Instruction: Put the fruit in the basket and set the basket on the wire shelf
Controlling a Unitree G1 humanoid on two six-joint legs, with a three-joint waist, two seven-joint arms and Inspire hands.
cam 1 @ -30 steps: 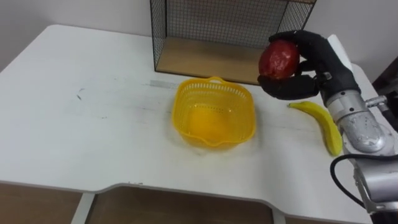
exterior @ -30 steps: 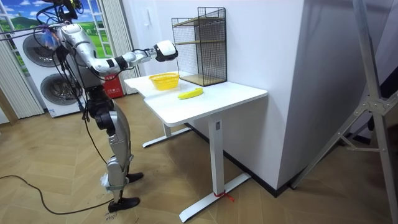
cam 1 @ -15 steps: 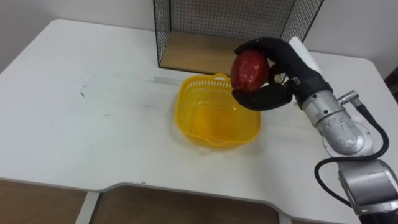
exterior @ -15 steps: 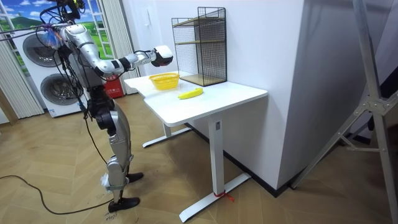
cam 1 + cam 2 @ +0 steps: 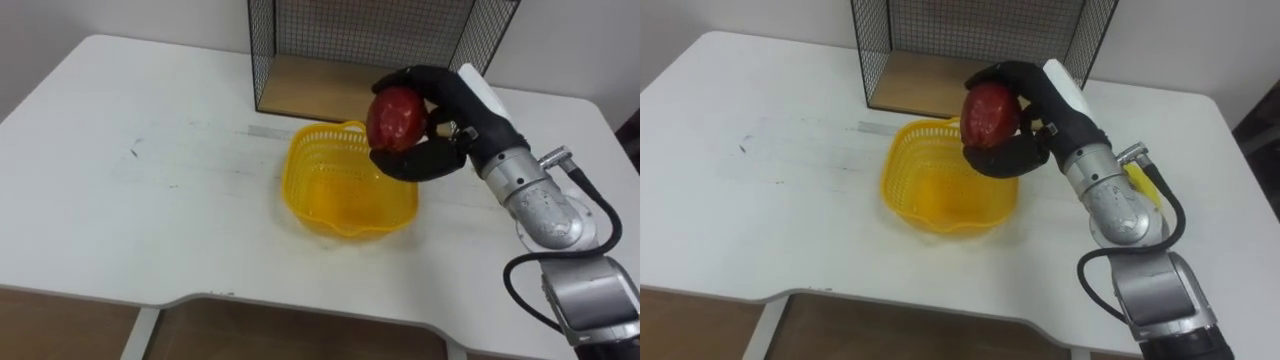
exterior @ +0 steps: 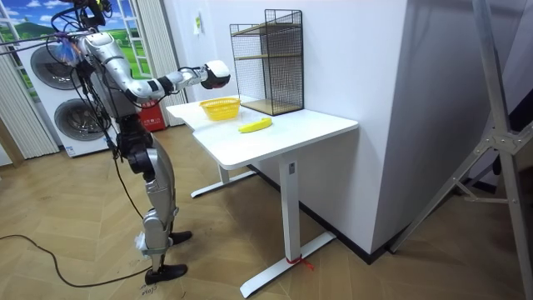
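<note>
White table (image 5: 150,230), flat and matt, near edge cut inward in a shallow curve; carried on white legs over a wood-plank floor (image 6: 350,275) in the room view; bears a black wire shelf (image 5: 300,90) at its far edge, wooden bottom board resting straight on the top; holds a yellow plastic basket (image 5: 330,195) upright just in front of that shelf, near the middle; carries a banana (image 6: 255,126) lying flat to the basket's right, apart from it; shows a small dark scuff (image 5: 131,152) on the left half and a pale strip (image 5: 265,132) just behind the basket's left rim.
</note>
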